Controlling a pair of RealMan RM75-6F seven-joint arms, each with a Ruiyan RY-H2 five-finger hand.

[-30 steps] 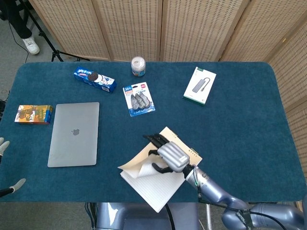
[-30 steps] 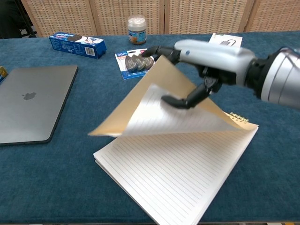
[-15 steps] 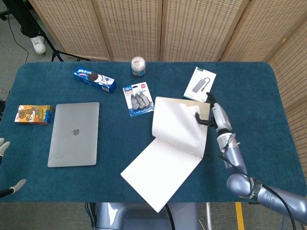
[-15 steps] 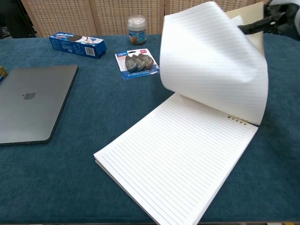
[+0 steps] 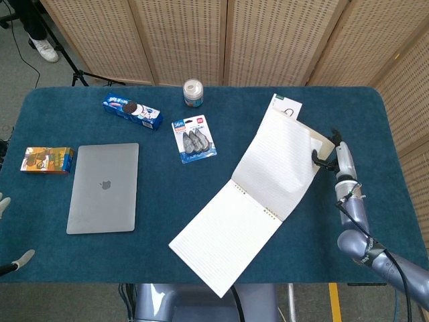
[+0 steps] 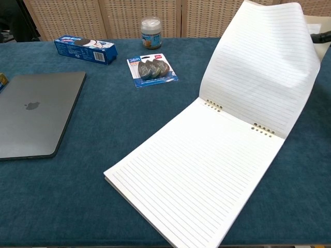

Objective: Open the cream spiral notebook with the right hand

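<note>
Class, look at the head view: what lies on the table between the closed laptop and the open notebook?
Nothing: between the laptop and the notebook only bare blue table shows in the head view.

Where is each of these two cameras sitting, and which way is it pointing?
Head view: high above the near table edge, looking steeply down on the whole blue-covered table; the right robot hand and its arm show at the lower right, the left robot hand's fingertips at the left edge.
Chest view: low at the near edge, looking across the table; only a dark bit of the right robot hand shows.
Both share the open cream spiral notebook, grey closed laptop and white-lidded jar.
</note>
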